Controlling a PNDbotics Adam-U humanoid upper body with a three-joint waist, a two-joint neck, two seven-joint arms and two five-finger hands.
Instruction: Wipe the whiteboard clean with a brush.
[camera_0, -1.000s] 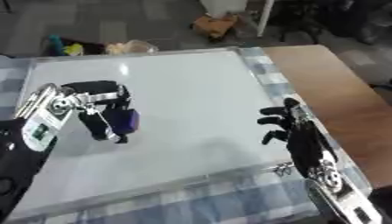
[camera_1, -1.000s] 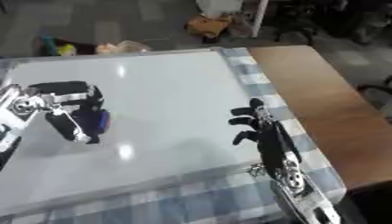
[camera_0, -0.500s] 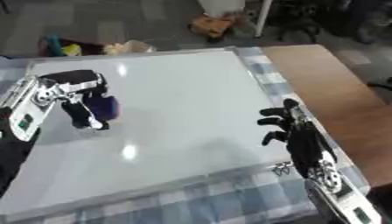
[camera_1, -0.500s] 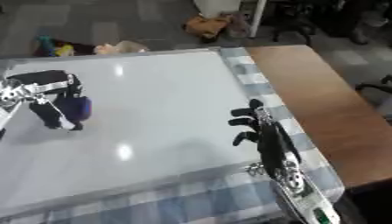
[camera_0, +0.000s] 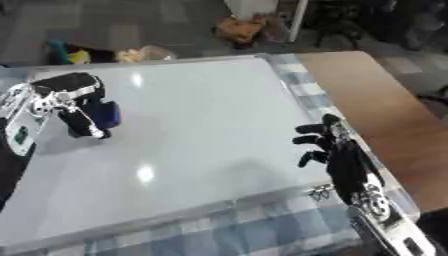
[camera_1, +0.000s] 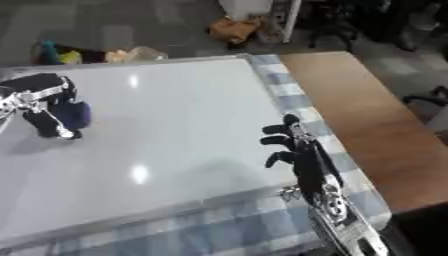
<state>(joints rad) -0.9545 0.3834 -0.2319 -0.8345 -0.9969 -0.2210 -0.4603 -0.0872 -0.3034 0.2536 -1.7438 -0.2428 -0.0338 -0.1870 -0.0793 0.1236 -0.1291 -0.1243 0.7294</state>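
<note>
**Brush moves to the far left of the board**

The left hand has its fingers curled around the blue brush and presses it on the whiteboard. One second ago the brush was lower, nearer the middle-left; now it is higher and close to the left edge, so a wiping stroke is under way. The board looks white, with no marks that I can see. The right hand hovers at the right edge as before, fingers partly bent, holding nothing.
</note>
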